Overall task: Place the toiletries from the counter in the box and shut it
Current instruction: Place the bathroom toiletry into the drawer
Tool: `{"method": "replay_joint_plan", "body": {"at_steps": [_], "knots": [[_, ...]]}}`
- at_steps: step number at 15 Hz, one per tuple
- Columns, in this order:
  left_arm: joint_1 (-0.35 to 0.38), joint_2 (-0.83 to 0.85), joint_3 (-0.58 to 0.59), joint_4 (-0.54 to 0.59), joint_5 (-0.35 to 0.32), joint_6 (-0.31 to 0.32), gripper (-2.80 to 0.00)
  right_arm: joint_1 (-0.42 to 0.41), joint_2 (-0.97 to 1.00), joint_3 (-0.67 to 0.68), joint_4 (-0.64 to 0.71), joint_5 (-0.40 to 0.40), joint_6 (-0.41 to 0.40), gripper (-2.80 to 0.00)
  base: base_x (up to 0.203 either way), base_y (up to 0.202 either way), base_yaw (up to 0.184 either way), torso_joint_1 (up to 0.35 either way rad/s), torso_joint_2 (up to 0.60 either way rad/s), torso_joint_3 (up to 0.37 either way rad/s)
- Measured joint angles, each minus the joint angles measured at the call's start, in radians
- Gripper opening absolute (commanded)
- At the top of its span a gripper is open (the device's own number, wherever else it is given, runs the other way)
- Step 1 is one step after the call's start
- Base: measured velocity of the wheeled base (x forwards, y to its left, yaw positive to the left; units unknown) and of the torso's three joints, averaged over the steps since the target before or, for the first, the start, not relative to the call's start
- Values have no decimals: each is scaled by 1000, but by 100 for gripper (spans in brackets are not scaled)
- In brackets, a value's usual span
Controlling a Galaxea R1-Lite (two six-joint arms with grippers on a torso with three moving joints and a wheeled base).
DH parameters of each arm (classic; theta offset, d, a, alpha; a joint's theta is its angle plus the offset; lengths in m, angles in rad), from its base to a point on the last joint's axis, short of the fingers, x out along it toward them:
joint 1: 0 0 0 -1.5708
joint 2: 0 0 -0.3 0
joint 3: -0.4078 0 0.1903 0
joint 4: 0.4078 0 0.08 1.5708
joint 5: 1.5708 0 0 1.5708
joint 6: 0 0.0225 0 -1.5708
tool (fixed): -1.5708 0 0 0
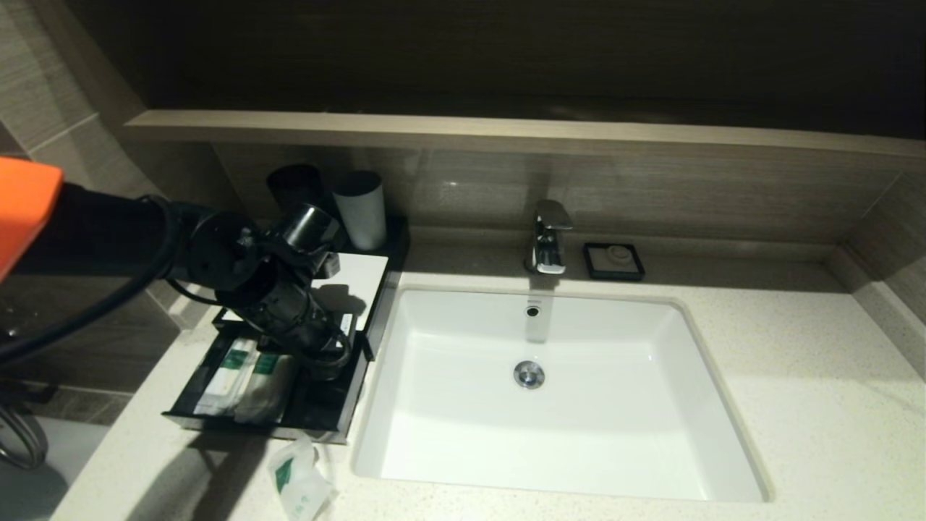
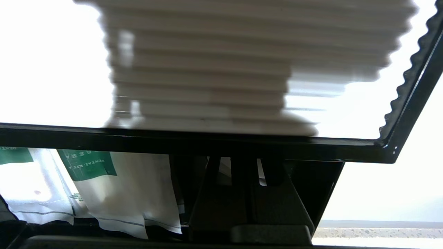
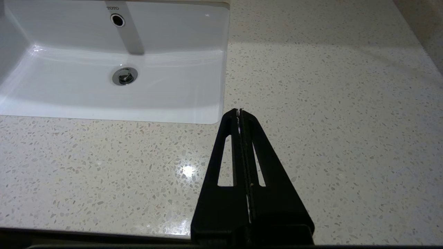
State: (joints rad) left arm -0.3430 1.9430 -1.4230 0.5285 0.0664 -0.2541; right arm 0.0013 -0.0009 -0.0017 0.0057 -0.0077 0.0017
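I am looking down from the head camera, starting at the left, where my left arm is reaching in from the left edge and angling downward over the black box (image 1: 376,289). The left claw (image 1: 334,356) is sitting low inside the pulled-out drawer (image 1: 322,420), its fingers (image 2: 221,193) pressed together on nothing, right in front of the box's front edge. The box's white top panel (image 1: 362,278) is showing behind the wrist. Two dental-kit sachets (image 1: 249,380) with green labels are lying side by side in the drawer's left part, just beside the claw. A third sachet (image 1: 300,481) is lying on the speckled worktop (image 1: 796,405) just in front of the drawer, well clear of the claw. Behind the box a dark cup (image 1: 295,187) and a white cup (image 1: 360,208) are standing side by side. Moving right, the white sink basin (image 1: 470,434) is set into the worktop, with a chrome tap (image 1: 548,237) behind it and a small black soap dish (image 1: 613,260) just beyond the tap. My right claw (image 3: 239,116) is showing only in its own wrist camera, hanging closed and empty above bare worktop beside the basin's corner.
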Motion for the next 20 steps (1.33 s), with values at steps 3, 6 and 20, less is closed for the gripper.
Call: {"method": "replay_joint_plan", "body": {"at_steps": [3, 6, 20], "knots": [[1, 0, 0, 1, 1, 1, 0, 0, 0, 0, 0, 0, 0, -280, 0, 0, 0, 0, 0, 0], [0, -4, 0, 1, 6, 1, 0, 0, 0, 0, 0, 0, 0, -280, 0, 0, 0, 0, 0, 0], [3, -81, 17, 20, 61, 8, 0, 0, 0, 0, 0, 0, 0, -280, 0, 0, 0, 0, 0, 0]]}}
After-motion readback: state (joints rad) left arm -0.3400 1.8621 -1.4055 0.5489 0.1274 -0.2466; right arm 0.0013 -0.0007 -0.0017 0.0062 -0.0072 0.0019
